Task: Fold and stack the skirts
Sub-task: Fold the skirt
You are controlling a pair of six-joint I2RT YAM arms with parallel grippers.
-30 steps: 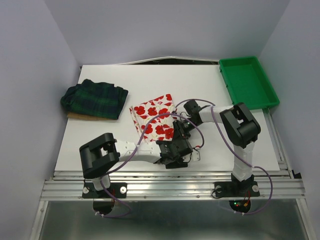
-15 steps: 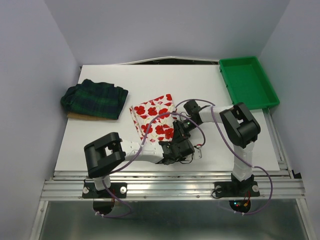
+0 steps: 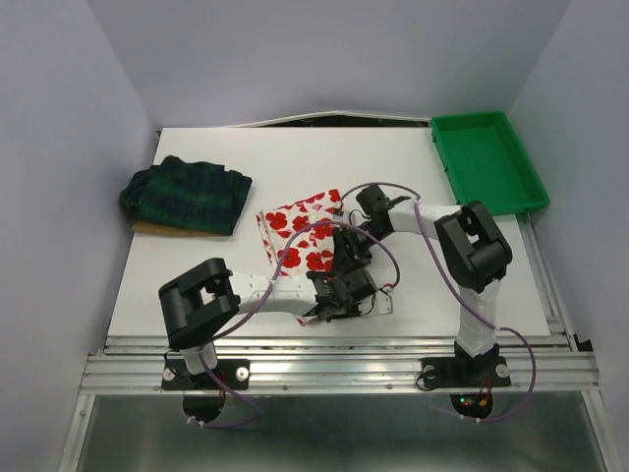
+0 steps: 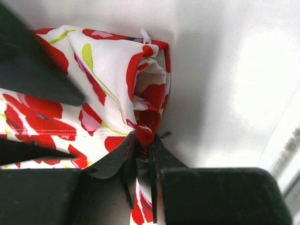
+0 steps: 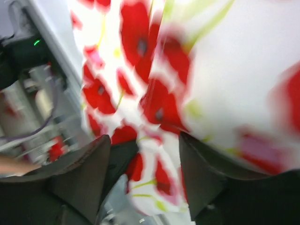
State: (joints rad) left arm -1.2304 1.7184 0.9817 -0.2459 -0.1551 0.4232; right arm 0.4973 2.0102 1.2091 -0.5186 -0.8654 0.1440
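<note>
From above, I see the flowered skirt (image 3: 295, 228) mid-tabletop (image 3: 295, 157), running far to near. My left pincer (image 3: 332, 300) and right pincer (image 3: 349, 251) cover its near end. The plaid skirt (image 3: 185, 195) lies left of it, and the green tray (image 3: 486, 162) well to its right.

Left wrist: the left pincer (image 4: 143, 145) is nipped narrow on the skirt's folded corner (image 4: 145, 117).

Right wrist, blurred: the right pincer (image 5: 145, 159) stands wide over the cloth.

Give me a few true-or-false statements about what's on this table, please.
1. The plaid skirt lies in the green tray. False: it lies on the table, at the left rear.
2. The left arm's jaws pinch the flowered skirt. True.
3. The two skirts are stacked. False: they lie apart.
4. The green tray sits at the right rear. True.
</note>
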